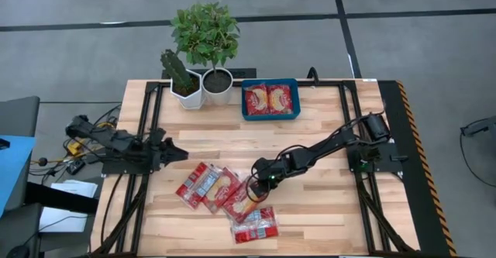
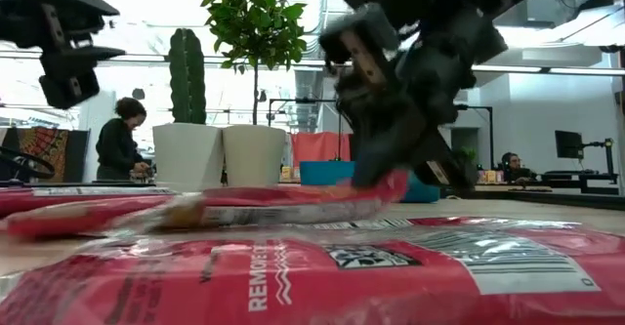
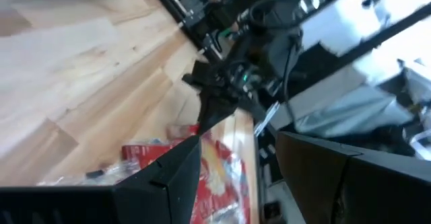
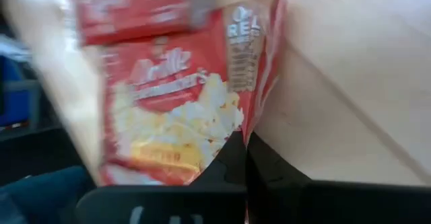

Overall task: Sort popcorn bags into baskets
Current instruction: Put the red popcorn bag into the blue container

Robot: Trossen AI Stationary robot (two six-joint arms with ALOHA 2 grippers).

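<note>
Several red popcorn bags lie in a loose pile [image 1: 208,187] on the table's near half, one close to the near edge [image 1: 254,225]. Two more lie flat in the blue tray [image 1: 270,99] at the far edge. My right gripper [image 1: 253,187] is low over the pile's right side, shut on one bag [image 4: 168,109]. My left gripper [image 1: 184,156] hovers open, above the table, left of the pile; its fingers [image 3: 168,177] frame the right arm beyond. My right gripper pinches one popcorn bag by its edge [image 4: 250,120] between the two fingers, slanting down from the table's right. In the low view that held end [image 2: 391,183] is raised, and the bag slopes down to the left, its other end [image 2: 186,213] still on the pile.
Two white pots, one with a cactus [image 1: 184,84] and one with a leafy plant [image 1: 213,56], stand at the far edge left of the tray. Bare wood lies between pile and tray. A person [image 2: 119,144] sits in the room beyond.
</note>
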